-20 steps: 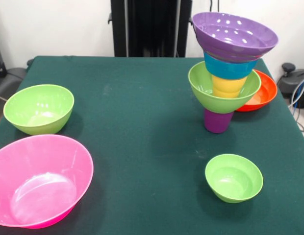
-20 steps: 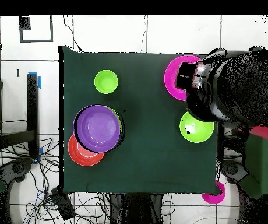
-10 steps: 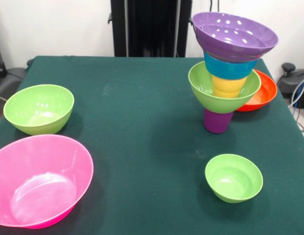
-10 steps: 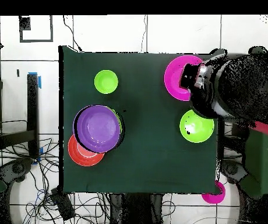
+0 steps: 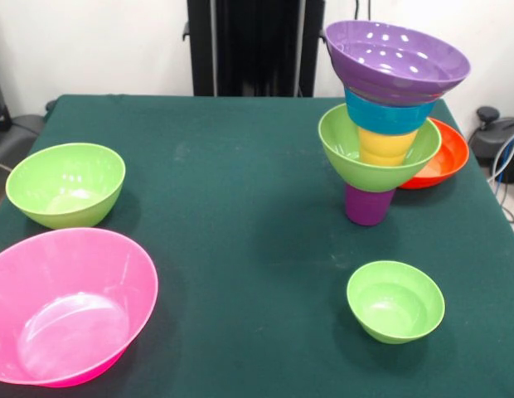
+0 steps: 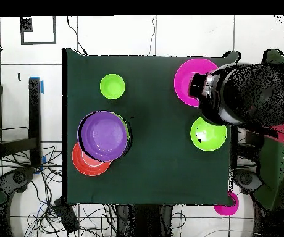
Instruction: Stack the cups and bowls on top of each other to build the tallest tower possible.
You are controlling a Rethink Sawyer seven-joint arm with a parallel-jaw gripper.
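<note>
Right now my gripper (image 6: 197, 85) shows only from overhead, over the edge of the hot pink bowl (image 5: 62, 303) near the big lime bowl (image 5: 66, 184); whether it is spread or closed, or carrying anything, I can't tell, too dark and blobby. From the front the arm doesn't show at all.

The tower (image 5: 390, 116) stands on the green table (image 5: 240, 191): purple cup (image 5: 369, 206) at the base, lime bowl (image 5: 377, 153) on it, yellow cup (image 5: 385, 145) inside that, blue bowl (image 5: 388, 114), then the wide purple bowl (image 5: 396, 60) on top, looking slightly tilted. Orange-red bowl (image 5: 439, 157) sits just behind it, small lime bowl (image 5: 395, 300) well in front.

Handling guess: all glossy hard plastic, so light, stiff, slippery, not fragile. Thin rims are likely the best place to pinch; smooth curved walls would slide. The tower looks top-heavy, so any nudge could topple it.

No brands, labels or writing readable anywhere.
</note>
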